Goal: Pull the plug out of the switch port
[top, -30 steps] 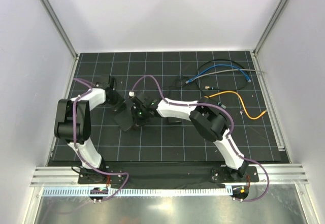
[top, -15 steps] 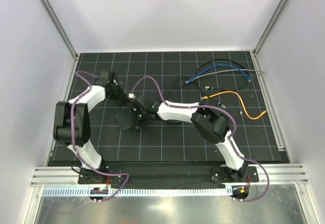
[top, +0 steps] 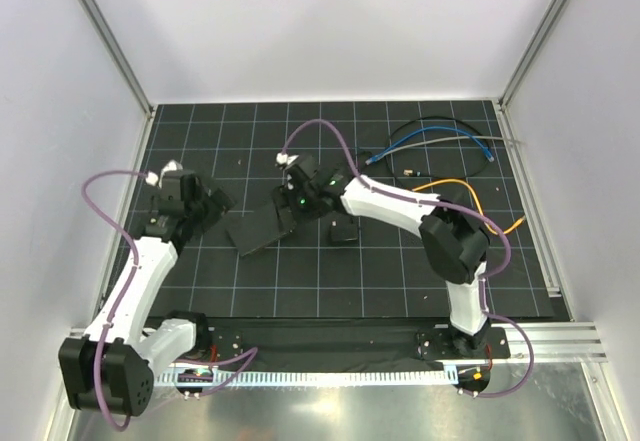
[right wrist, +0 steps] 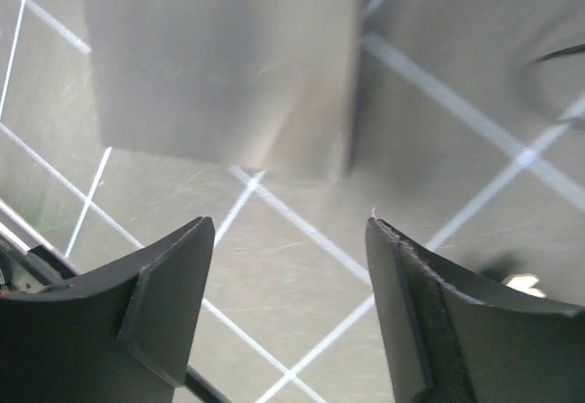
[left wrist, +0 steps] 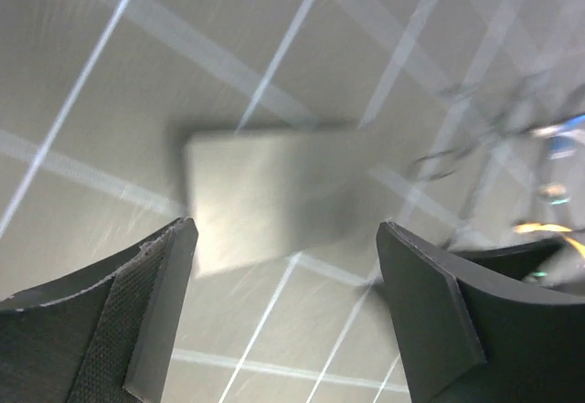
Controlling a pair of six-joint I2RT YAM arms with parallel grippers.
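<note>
Our left end effector (left wrist: 288,229) and right end effector (right wrist: 291,225) hang wide and empty by the switch (top: 258,229), which seems already unplugged.

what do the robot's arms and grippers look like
The left arm and right arm have white shells and black joints, each trailed by a purple cable. The left gripper and right gripper each have two dark flat-faced fingers. A green light shows near the right wrist.
</note>
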